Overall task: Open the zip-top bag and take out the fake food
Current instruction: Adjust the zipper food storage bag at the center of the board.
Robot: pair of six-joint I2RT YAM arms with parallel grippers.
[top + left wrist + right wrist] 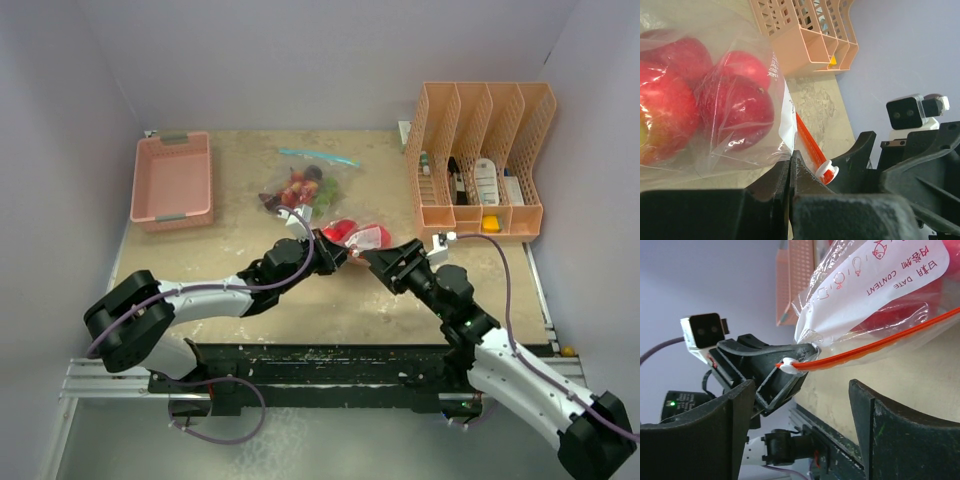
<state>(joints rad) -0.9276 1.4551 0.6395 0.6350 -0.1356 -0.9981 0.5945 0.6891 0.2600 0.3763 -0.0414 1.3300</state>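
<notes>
Left hand [791, 162] on clear red-zippered bag [784, 119], glossy red apples [742, 110] inside.

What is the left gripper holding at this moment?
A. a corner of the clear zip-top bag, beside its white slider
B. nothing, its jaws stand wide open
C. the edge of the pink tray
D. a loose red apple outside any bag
A: in the left wrist view the left gripper is shut on a corner of the zip-top bag, with the white slider just beside its tips.
</notes>
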